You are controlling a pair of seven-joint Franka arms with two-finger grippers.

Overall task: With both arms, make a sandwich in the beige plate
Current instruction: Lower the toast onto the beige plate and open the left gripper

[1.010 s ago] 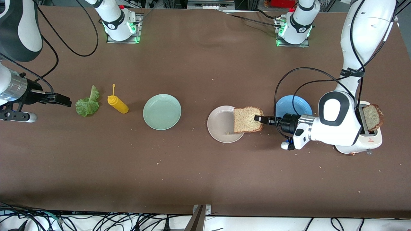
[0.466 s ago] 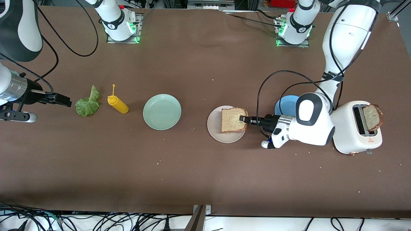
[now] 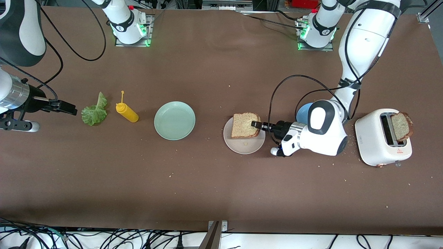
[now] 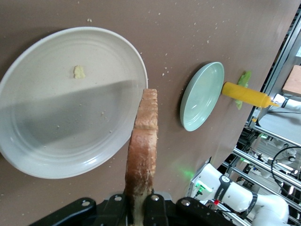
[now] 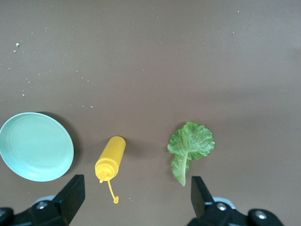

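My left gripper (image 3: 256, 124) is shut on the crust edge of a speckled brown bread slice (image 3: 244, 125) and holds it over the beige plate (image 3: 245, 148). In the left wrist view the slice (image 4: 143, 136) shows edge-on in the left gripper (image 4: 139, 209), above the plate's rim (image 4: 28, 155). A second bread slice (image 3: 401, 126) sticks out of the white toaster (image 3: 377, 141). The green lettuce leaf (image 3: 94, 112) lies toward the right arm's end. My right gripper (image 3: 67, 108) waits open over the table beside the leaf (image 5: 190, 148), nothing between its fingers (image 5: 73, 195).
A yellow squeeze bottle (image 3: 127, 112) lies between the lettuce and a mint-green plate (image 3: 174, 120). A blue plate (image 3: 301, 112) is mostly hidden by the left arm. Crumbs dot the brown table. A crumb (image 4: 79, 72) lies in the beige plate.
My left gripper has carried the bread slice from the beige plate's edge toward the right arm's end, so it now hangs over the plate. The right arm has not moved.
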